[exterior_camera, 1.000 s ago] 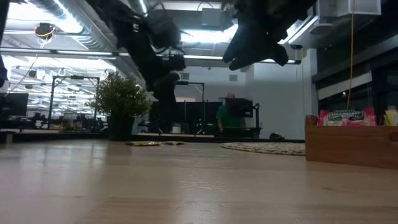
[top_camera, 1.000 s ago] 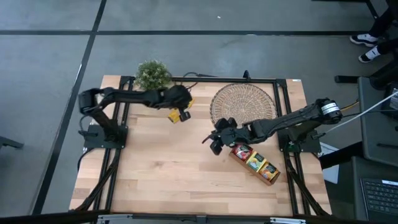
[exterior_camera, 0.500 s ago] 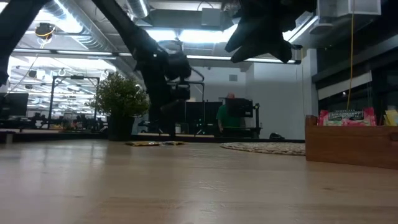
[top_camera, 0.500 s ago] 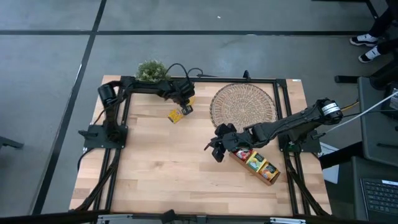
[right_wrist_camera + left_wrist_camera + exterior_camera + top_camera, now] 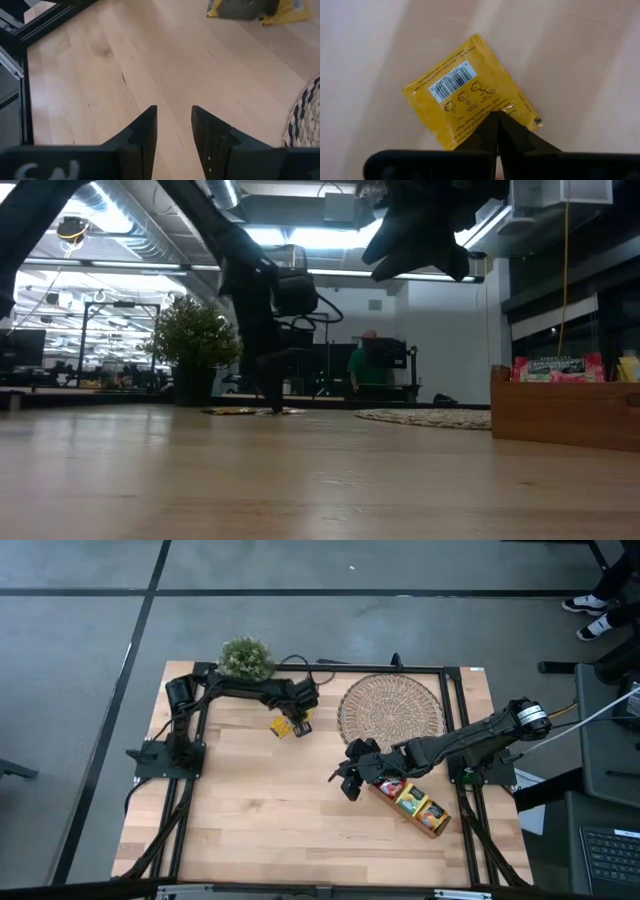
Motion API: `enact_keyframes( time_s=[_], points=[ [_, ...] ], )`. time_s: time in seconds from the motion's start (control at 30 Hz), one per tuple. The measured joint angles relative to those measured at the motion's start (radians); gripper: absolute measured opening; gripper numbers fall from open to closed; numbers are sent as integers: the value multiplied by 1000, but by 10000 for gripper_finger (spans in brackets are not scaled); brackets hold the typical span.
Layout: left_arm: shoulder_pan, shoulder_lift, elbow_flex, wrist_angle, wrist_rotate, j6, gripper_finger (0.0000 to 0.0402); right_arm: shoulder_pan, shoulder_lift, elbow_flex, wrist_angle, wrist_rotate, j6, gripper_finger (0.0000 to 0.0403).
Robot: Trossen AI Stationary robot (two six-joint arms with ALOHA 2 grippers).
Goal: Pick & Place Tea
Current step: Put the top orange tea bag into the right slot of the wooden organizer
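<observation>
Scene: a pale wooden table [image 5: 280, 810] seen from above, with my two dark arms reaching in from either side.

My left gripper [image 5: 498, 131]: low over the far part of the table, near the small potted plant [image 5: 245, 657]. Its fingers are pressed together, tips meeting at the edge of a yellow tea sachet [image 5: 470, 92]. I cannot tell whether the sachet is pinched between them or only touched.

Tea, loose: the yellow tea sachet lies flat on the wood, barcode side up, between the plant and the round woven mat [image 5: 392, 710].

Tea, stored: more sachets, red, yellow and green, stand in the long wooden tray [image 5: 440, 825] at the right side of the table.

My right gripper [image 5: 173, 131]: hanging above the bare wood just beside the tray's far end, below the mat in the overhead view. Its fingers stand apart with nothing between them.

Room beyond: a person in a green top [image 5: 368, 370] far behind the table.
</observation>
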Motion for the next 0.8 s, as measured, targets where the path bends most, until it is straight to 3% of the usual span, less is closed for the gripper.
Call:
enact_keyframes(
  time_s=[0.13, 0.43, 0.67, 0.8],
  points=[
    [-86, -1, 0, -27, 32, 4, 2, 0, 0, 0, -4, -4, -11, 122],
    [-361, -24, -39, -17, 225, -7, 2, 0, 0, 0, -24, -116, -24, 122],
    [-614, -41, -50, -25, 212, -89, 2, 0, 0, 0, -35, -208, -50, 122],
    [-731, -86, -57, -21, 120, -212, 2, 0, 0, 0, -27, -248, -69, 122]
  ],
)
